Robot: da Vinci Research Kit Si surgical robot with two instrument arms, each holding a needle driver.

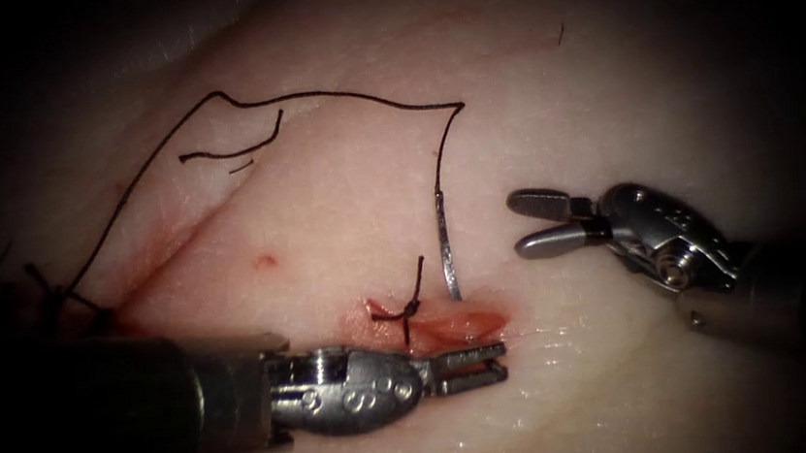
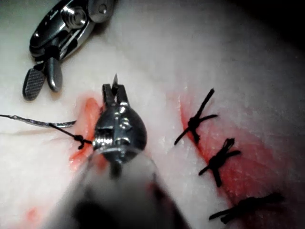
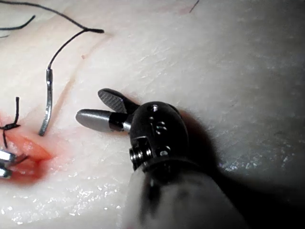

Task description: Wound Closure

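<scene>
Left tool (image 1: 474, 366) low at six o'clock, jaws slightly parted at the lower lip of the cut (image 1: 451, 327), gripping the needle's tip end. Right tool (image 1: 531, 223) at three o'clock, jaws spread wide, empty. Needle (image 1: 445, 247) held by the left tool, driven through the tissue (image 1: 605, 92) at the cut's upper edge beside a knotted stitch (image 1: 410, 309). Thread (image 1: 314, 95) trailing from needle's tail toward eleven o'clock.

Needle (image 1: 445, 252) between both claws

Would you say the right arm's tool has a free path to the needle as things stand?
Probably yes: the right tool hangs open and empty, with only bare tissue between it and the needle, which is stuck through the tissue. The left tool sits below, holding the needle's tip.
</scene>
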